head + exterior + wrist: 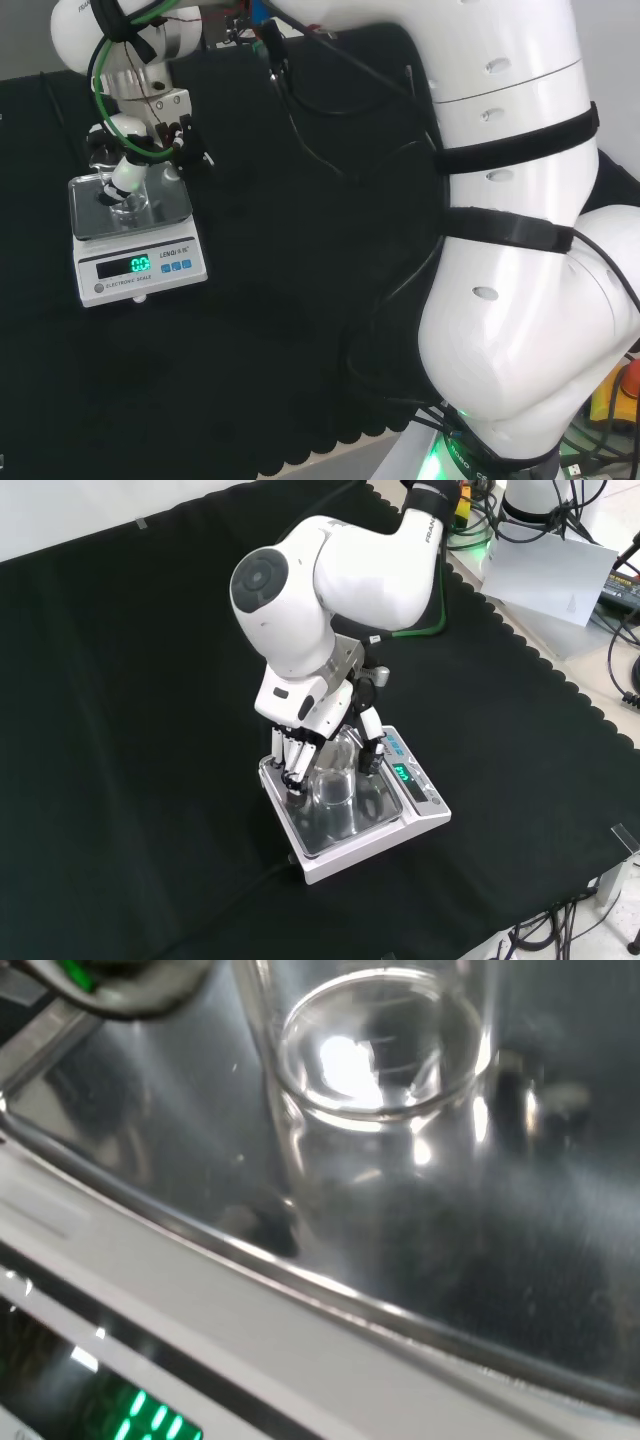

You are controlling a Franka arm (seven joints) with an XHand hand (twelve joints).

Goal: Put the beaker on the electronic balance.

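A clear glass beaker [333, 780] stands upright on the steel pan of a white electronic balance [372, 818] near the middle of the cloth in the front view. The hand [300, 745] reaches down over it, with its fingers [290, 765] against one side of the beaker and the thumb on the other. In the head view the balance [172, 208] sits at the left, with the beaker [128, 206] on its pan and the hand [135, 150] above. Up close in the wrist view, the beaker [380, 1050] rests on the shiny pan [500, 1290]. The balance's green display is lit.
Black cloth [130, 780] lies open all round the balance. The arm's white links [520, 250] take up the right of the head view. Cables and papers [550, 575] lie beyond the cloth's scalloped edge at the front view's top right.
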